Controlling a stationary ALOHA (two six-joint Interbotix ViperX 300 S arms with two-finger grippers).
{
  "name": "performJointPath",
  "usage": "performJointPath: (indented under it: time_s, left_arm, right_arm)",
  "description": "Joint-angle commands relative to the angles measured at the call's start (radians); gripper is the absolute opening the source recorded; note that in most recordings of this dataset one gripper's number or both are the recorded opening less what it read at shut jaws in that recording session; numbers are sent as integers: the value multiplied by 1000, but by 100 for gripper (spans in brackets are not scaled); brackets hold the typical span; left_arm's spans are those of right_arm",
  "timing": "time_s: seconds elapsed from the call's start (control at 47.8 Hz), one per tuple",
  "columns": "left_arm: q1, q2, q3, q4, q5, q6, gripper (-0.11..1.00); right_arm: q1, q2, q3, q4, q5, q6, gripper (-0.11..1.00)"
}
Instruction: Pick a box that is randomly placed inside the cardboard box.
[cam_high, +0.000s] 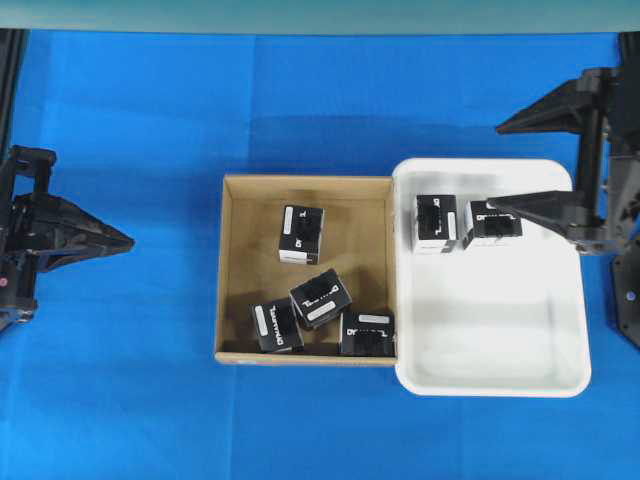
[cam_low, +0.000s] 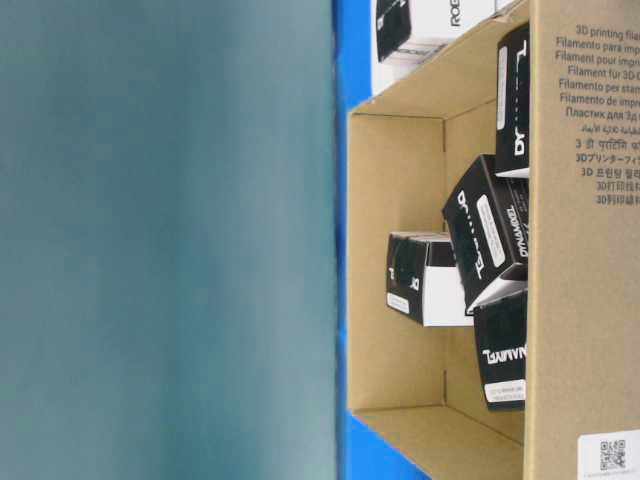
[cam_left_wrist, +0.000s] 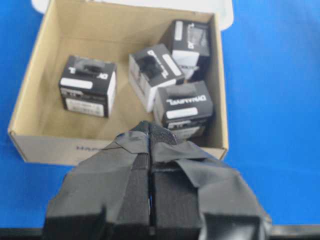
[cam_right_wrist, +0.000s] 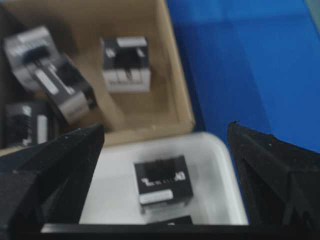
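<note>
From the overhead view I get the whole layout: the cardboard box (cam_high: 306, 270) sits mid-frame on the blue table cover (cam_high: 120, 400), its right wall touching the white tray (cam_high: 490, 345). Four small black boxes lie in the cardboard box: one alone toward the upper middle (cam_high: 301, 234), three bunched along the lower wall (cam_high: 320, 298) (cam_high: 277, 326) (cam_high: 366, 333). Two more stand side by side in the tray's upper part (cam_high: 436, 222) (cam_high: 492, 222).

My right gripper (cam_high: 520, 165) hangs over the tray's upper right with its fingers spread wide and nothing between them; one finger (cam_high: 535, 207) overlaps the rightmost tray box in this picture. The right wrist view confirms that: two dark fingers at the frame's lower corners, wide apart, one tray box (cam_right_wrist: 162, 185) lying free on the white floor between them, blurred. The left gripper (cam_high: 128, 241) rests at the far left over bare cover; only the left wrist view shows its taped, fabric-covered fingers (cam_left_wrist: 172, 165) pressed together with nothing in them.

The table-level view, half filled by a teal panel (cam_low: 165, 240), is the only one showing printed multilingual text and a QR label on the cardboard box's outer wall (cam_low: 585, 300).

The cardboard is matte brown corrugated with low walls; the tray is smooth, glossy plastic with rounded corners; the boxes are cube-like black cartons with white labels
</note>
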Motion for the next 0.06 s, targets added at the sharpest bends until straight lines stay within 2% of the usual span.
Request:
performJointPath:
  time_s: [0.0, 0.042]
  left_arm:
    - [-2, 5, -20, 2, -9, -2, -7]
    - [-2, 3, -20, 2, -9, -2, -7]
  right_arm:
    - [18, -32, 5, 3, -23, 2, 99]
    - [23, -51, 14, 3, -29, 2, 99]
